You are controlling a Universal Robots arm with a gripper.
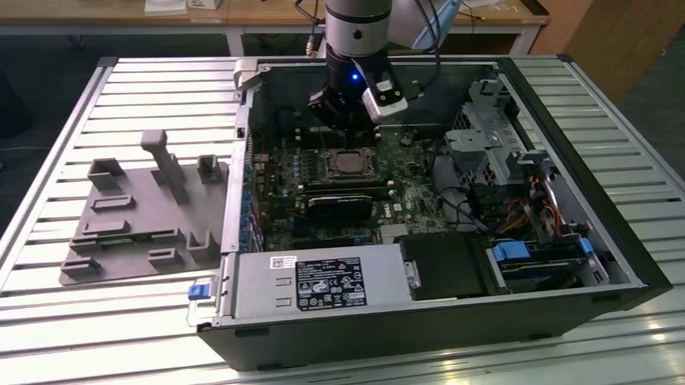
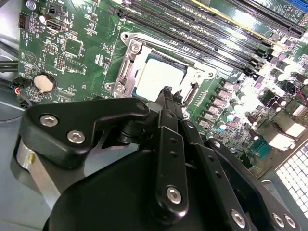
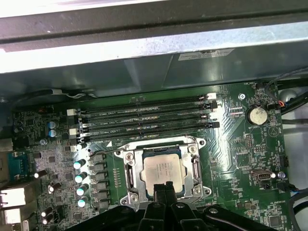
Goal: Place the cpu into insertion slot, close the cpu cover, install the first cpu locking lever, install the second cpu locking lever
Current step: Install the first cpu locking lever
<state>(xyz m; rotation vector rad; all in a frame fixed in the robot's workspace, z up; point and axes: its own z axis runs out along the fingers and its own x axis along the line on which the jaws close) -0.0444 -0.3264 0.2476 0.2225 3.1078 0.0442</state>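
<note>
The gripper (image 2: 166, 92) has its fingers pressed together and holds nothing, its tips just over one edge of the cpu (image 3: 162, 169), which lies in the socket with the cover (image 3: 131, 166) flat around it; beyond run the memory slots (image 3: 144, 115), then the case wall (image 3: 144, 53)

computer case (image 1: 615, 241) lay open on table (image 1: 64, 337) | fixture plate (image 1: 118, 241) lay at the exterior view's left of case | motherboard (image 1: 281, 200) sat inside | cpu (image 3: 162, 168) sat in cpu cover (image 3: 136, 169) window | memory slots (image 3: 144, 118) ran just far of it | power supply (image 1: 321, 282) sat along near wall | gripper (image 3: 163, 186) hung over cpu
</note>
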